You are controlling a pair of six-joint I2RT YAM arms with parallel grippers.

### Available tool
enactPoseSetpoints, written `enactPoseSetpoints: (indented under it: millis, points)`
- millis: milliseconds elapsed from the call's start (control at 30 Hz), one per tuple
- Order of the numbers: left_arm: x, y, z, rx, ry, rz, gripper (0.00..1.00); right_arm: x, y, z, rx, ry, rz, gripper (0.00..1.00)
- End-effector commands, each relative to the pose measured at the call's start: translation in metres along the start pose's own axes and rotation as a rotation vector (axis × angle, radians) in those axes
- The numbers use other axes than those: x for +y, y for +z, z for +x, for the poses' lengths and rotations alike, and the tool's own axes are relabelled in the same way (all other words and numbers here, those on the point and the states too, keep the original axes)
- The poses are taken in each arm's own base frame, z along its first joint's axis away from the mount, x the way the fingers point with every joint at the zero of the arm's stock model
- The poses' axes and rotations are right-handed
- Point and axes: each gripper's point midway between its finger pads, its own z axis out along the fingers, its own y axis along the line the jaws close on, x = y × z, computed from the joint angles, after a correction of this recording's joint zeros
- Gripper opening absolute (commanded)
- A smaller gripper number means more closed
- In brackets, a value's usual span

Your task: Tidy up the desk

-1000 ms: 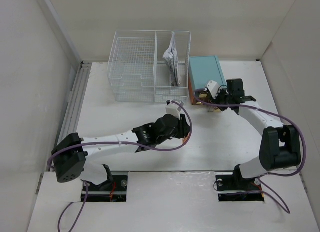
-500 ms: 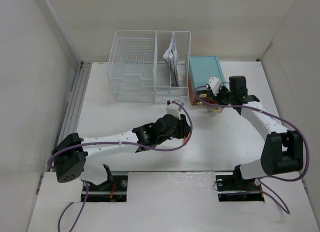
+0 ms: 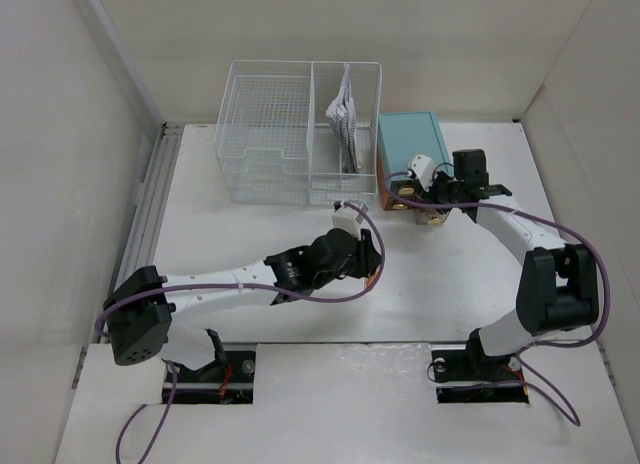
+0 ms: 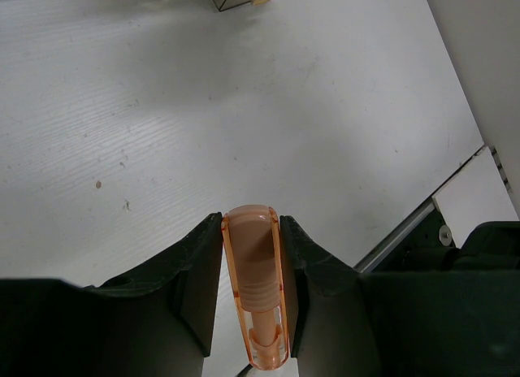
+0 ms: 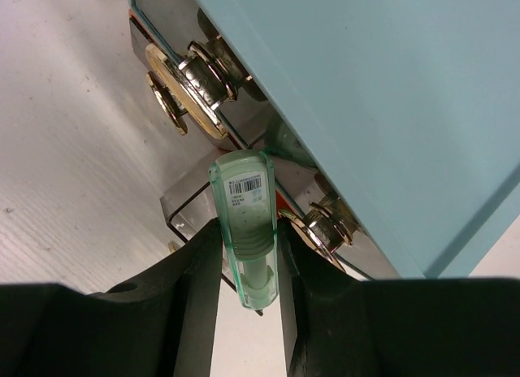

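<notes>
Over the desk (image 4: 244,84), we see left gripper (image 4: 252,224) clamped on orange stick (image 4: 255,288), right gripper (image 5: 246,227) on green stick (image 5: 244,200).

enclosure, three sides closed: a plain off-white back wall (image 3: 350,24) is set behind the work surface; a left panel (image 3: 50,184) and a right panel (image 3: 600,104), same matte off-white, are angled outward toward the camera. no window is seen. furniture: one desk (image 3: 430,284), white and matte, is fitted with a grooved metal rail (image 3: 150,199) along its left edge. a white near board (image 3: 340,404), lightly scuffed, is butted against the desk's front edge. lighting: even and diffuse, soft shadows are cast.
</notes>
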Motion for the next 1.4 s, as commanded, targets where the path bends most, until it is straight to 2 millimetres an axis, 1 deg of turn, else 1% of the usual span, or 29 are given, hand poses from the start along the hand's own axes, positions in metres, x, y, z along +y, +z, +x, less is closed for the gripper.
enactPoseSetpoints:
  millis: [0,100,133,200,333,400,600,667,700,733,767,800,833,867,900,933,967,1000,1033,1067,1100,1133,1167,1200,1233,1267,1300,1333,1367]
  points:
    - [-0.02,-0.006,-0.024,-0.057,-0.003,0.05,0.0,-0.031,-0.004,-0.029,-0.082,-0.06,0.076,0.23]
    - [-0.02,-0.006,-0.024,-0.057,-0.003,0.05,0.0,-0.031,-0.001,-0.025,-0.07,-0.057,0.076,0.3]
    - [-0.02,-0.006,-0.024,-0.057,-0.003,0.05,0.0,-0.031,-0.001,-0.025,-0.07,-0.057,0.076,0.36]
    - [-0.02,-0.006,-0.024,-0.057,-0.003,0.05,0.0,-0.031,-0.001,-0.025,-0.07,-0.057,0.076,0.41]
    - [-0.021,-0.004,-0.025,-0.055,-0.003,0.049,0.0,-0.024,0.002,-0.018,-0.056,-0.059,0.061,0.46]
    - [-0.019,-0.002,-0.022,-0.049,0.009,0.043,0.0,-0.021,0.003,-0.015,-0.05,-0.056,0.054,0.46]
    - [-0.022,-0.002,-0.026,-0.056,0.006,0.049,0.0,-0.021,-0.006,-0.021,-0.066,-0.061,0.056,0.44]
    - [-0.025,-0.003,-0.029,-0.062,0.004,0.054,0.0,-0.024,-0.019,-0.028,-0.09,-0.065,0.074,0.35]
    - [-0.023,0.0,-0.026,-0.056,0.006,0.049,0.0,-0.016,-0.022,-0.026,-0.091,-0.059,0.048,0.29]
    - [-0.027,-0.001,-0.031,-0.065,0.003,0.056,0.0,-0.018,-0.027,-0.03,-0.101,-0.055,0.06,0.19]
    - [-0.024,0.003,-0.027,-0.054,0.018,0.047,0.0,-0.014,-0.033,-0.031,-0.108,-0.056,0.054,0.16]
    - [-0.033,0.003,-0.032,-0.056,0.014,0.069,0.0,-0.006,-0.032,-0.024,-0.089,-0.045,0.031,0.14]
    - [-0.033,0.009,-0.037,-0.069,0.014,0.074,0.0,-0.004,-0.034,-0.024,-0.085,-0.043,0.026,0.11]
    - [-0.033,0.013,-0.043,-0.077,0.007,0.078,0.0,0.0,-0.035,-0.02,-0.072,-0.036,0.011,0.11]
    - [-0.043,0.015,-0.046,-0.074,0.004,0.113,0.0,0.013,-0.036,-0.012,-0.06,-0.032,-0.054,0.11]
    - [-0.044,0.018,-0.052,-0.078,-0.002,0.12,0.0,0.016,-0.038,-0.014,-0.069,-0.05,-0.08,0.11]
    - [-0.042,0.025,-0.054,-0.079,-0.006,0.12,0.0,0.02,-0.039,-0.01,-0.068,-0.084,-0.109,0.16]
    - [-0.046,0.026,-0.053,-0.069,0.004,0.135,0.0,0.022,-0.043,-0.011,-0.08,-0.094,-0.135,0.18]
    - [-0.048,0.027,-0.063,-0.089,-0.005,0.148,0.0,0.029,-0.047,-0.009,-0.085,-0.076,-0.176,0.2]
    - [-0.053,0.03,-0.071,-0.11,-0.012,0.171,0.0,0.03,-0.05,-0.009,-0.089,-0.062,-0.192,0.24]
    - [-0.047,0.036,-0.075,-0.117,-0.02,0.171,0.0,0.027,-0.056,-0.014,-0.109,-0.089,-0.204,0.26]
    - [-0.053,0.037,-0.08,-0.112,-0.022,0.212,0.0,0.032,-0.061,-0.018,-0.145,-0.075,-0.242,0.27]
    - [-0.053,0.04,-0.082,-0.112,-0.025,0.234,0.0,0.031,-0.071,-0.015,-0.147,-0.042,-0.247,0.29]
    - [-0.053,0.048,-0.089,-0.129,-0.03,0.254,0.0,0.03,-0.078,-0.017,-0.169,-0.026,-0.252,0.29]
    - [-0.065,0.049,-0.092,-0.121,-0.026,0.303,0.0,0.028,-0.088,-0.021,-0.196,-0.008,-0.242,0.29]
    - [-0.067,0.053,-0.095,-0.118,-0.026,0.327,0.0,0.025,-0.099,-0.022,-0.239,0.032,-0.236,0.27]
    - [-0.066,0.065,-0.093,-0.112,-0.011,0.349,0.0,0.021,-0.107,-0.026,-0.266,0.033,-0.218,0.22]
    - [-0.07,0.071,-0.09,-0.104,0.025,0.371,0.0,0.02,-0.115,-0.028,-0.285,0.047,-0.207,0.18]
    - [-0.088,0.069,-0.092,-0.086,0.073,0.46,0.0,0.021,-0.128,-0.035,-0.328,0.049,-0.191,0.14]
